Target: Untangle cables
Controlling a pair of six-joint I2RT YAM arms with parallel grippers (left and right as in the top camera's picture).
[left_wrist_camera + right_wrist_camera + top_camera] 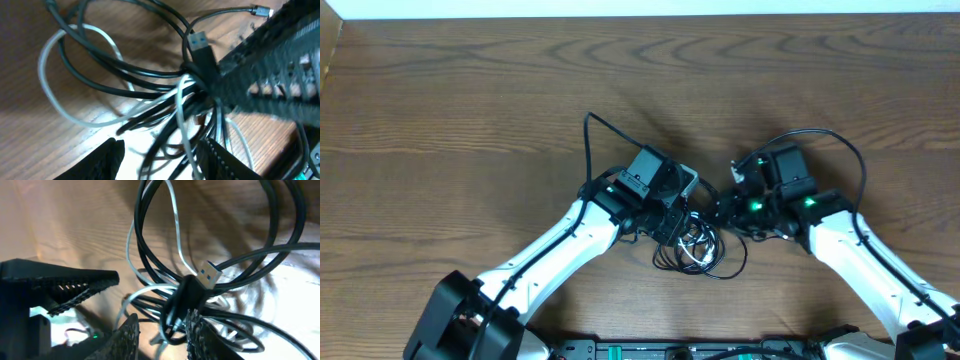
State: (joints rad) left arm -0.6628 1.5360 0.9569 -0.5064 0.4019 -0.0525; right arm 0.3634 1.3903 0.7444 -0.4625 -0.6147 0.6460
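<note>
The cables (698, 248) hang in a knotted bundle above the wooden table between my two arms. In the left wrist view, black cables (125, 75) cross a white cable (50, 95), and a black USB plug (199, 42) sticks up from the knot. My left gripper (162, 162) is open, with several strands running loosely through its gap. My right gripper (162, 335) is mostly closed around the cables. A black cable loop and a white strand (131, 235) hang between its fingers, just below the USB plug (210, 275). The two grippers (675, 215) (720, 215) nearly meet over the tangle.
The wooden table (470, 120) stretches out behind and beside the arms. Thick black arm wires (590, 140) (850, 150) arch up from the left arm and the right arm. A small silver plug (260, 11) lies on the wood beyond the knot.
</note>
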